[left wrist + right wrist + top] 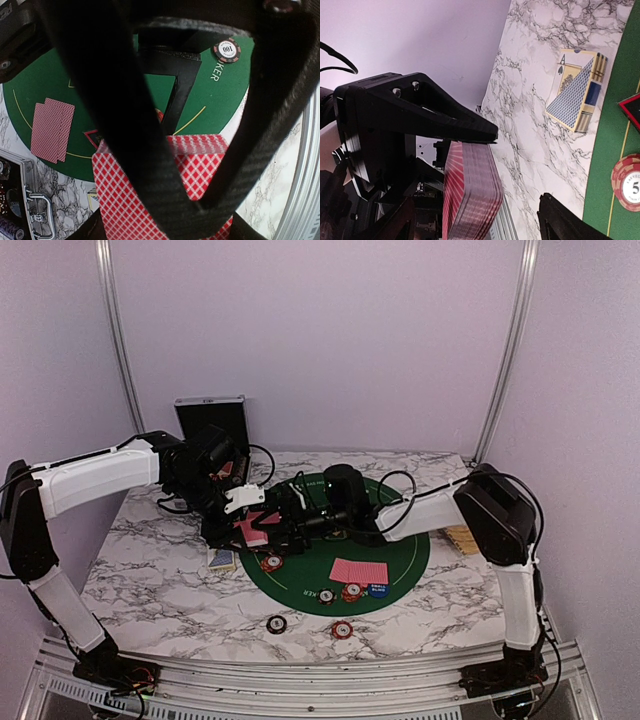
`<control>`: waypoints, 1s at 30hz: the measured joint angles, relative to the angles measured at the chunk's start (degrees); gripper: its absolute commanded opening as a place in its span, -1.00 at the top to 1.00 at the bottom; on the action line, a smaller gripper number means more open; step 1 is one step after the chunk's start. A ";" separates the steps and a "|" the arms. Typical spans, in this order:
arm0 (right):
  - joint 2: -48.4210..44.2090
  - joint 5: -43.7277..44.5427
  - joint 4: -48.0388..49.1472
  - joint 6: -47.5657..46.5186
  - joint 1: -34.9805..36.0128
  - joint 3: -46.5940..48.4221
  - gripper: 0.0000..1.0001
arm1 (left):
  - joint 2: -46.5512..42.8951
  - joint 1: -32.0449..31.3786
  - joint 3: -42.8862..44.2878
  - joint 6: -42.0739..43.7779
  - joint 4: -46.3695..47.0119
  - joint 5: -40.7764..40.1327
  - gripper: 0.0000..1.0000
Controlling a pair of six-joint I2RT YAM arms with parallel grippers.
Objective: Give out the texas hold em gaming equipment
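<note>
Top external view: the deck of cards (pixel 250 530) hangs over the green mat's (pixel 405 555) left edge, clamped in the left tool (pixel 240 518), with the right tool (pixel 285 512) open beside it. Two dealt cards (pixel 358 570) and chips (pixel 350 591) lie on the mat's near side; more dealing seems due.

Top view: the left claw (pixel 250 512) and right claw (pixel 292 516) meet in a dark tangle that hides their fingertips and most of the deck (pixel 251 531), and print on the chips (pixel 342 629) is too small to read. Left wrist view: blurred fingers (pixel 125 125) cover the deck's middle, and the case (pixel 20 200) is cut by the left edge. Right wrist view: the deck's lower end passes the bottom edge, and a red chip (pixel 627 182), cut by the right edge, shows only a "5".
</note>
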 measured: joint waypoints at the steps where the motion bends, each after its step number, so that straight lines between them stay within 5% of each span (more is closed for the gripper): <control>1: 0.46 -0.13 0.20 0.37 0.17 0.52 -0.65 | 0.02 0.00 0.00 -0.02 -0.02 0.02 1.00; 15: 7.65 -1.70 -0.28 1.99 1.33 9.38 -0.59 | 0.35 0.00 0.02 -0.15 0.00 0.07 1.00; 30: 5.73 -1.68 -1.01 1.51 0.11 4.92 -0.38 | 0.35 -0.33 0.02 -0.11 -0.28 -0.39 1.00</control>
